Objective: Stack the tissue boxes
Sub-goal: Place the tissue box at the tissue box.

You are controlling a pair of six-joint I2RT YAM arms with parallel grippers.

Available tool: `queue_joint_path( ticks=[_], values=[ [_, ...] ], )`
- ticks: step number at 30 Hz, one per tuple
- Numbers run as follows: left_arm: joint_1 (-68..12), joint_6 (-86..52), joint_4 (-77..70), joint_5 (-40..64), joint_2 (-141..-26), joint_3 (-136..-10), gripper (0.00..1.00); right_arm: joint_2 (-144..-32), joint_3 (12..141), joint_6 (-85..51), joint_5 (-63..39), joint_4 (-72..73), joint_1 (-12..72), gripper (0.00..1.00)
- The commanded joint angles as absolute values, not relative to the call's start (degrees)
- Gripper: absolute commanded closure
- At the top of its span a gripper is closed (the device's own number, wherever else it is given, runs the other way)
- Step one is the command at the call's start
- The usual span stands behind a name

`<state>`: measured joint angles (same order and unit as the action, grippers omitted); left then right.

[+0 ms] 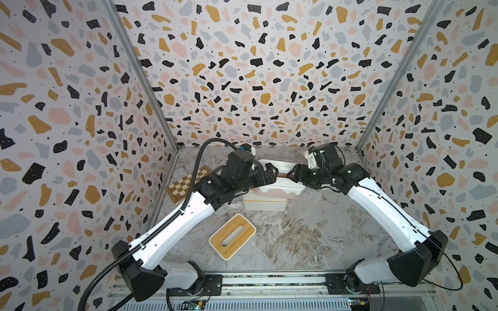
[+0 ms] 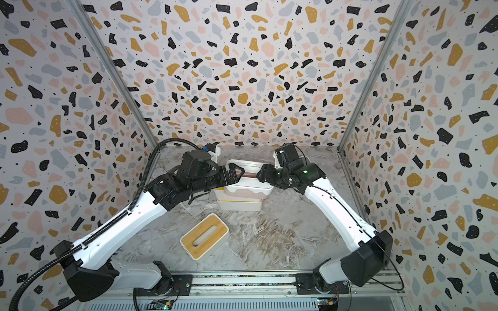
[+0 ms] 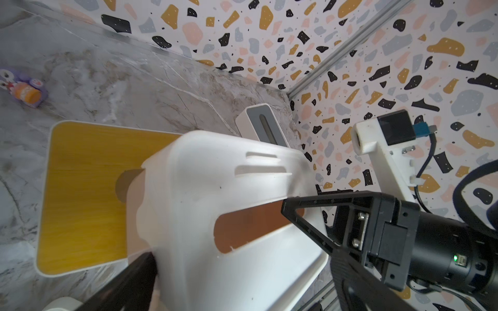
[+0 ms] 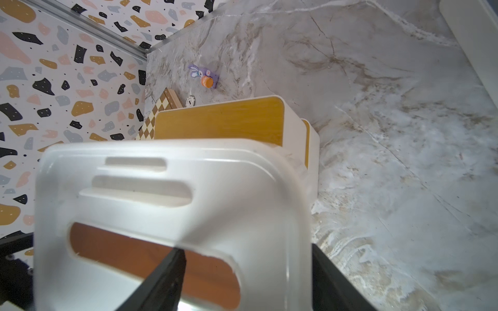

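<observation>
Both arms hold the white-topped tissue box with pink sides [image 1: 285, 188] [image 2: 250, 188] over a stack of two yellow-lidded boxes [image 1: 265, 206] [image 3: 89, 194] [image 4: 221, 121]. I cannot tell whether it touches them. My left gripper [image 1: 273, 172] [image 3: 242, 296] is shut on its left end, the box filling the gap between the fingers. My right gripper [image 1: 293, 173] [image 4: 248, 282] is shut on the right end, one finger inside the oval slot and one outside the wall. A wood-lidded box [image 1: 232, 236] lies alone in front. A grey-lidded box [image 3: 265, 126] stands by the back corner.
A checkered chessboard [image 1: 186, 183] [image 4: 153, 118] lies flat near the left wall behind my left arm. A small purple and orange toy [image 3: 25, 91] [image 4: 206, 78] lies on the marble table [image 1: 310, 237]. Patterned walls close in three sides.
</observation>
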<state>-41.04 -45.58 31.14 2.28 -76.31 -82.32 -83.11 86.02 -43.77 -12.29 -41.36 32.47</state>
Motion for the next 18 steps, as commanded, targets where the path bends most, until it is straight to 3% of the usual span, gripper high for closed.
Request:
queue_joint_path(
  ticks=[1, 18],
  values=[
    [-40.3, -44.8, 21.6, 14.8, -78.0, -83.6, 0.01, -85.5, 92.4, -43.1, -19.5, -31.9, 36.5, 0.29],
    [-32.2, -44.7, 20.0, 17.9, -79.4, -81.5, 0.0, -95.1, 101.7, -41.8, -17.2, -33.8, 39.7, 0.27]
  ],
)
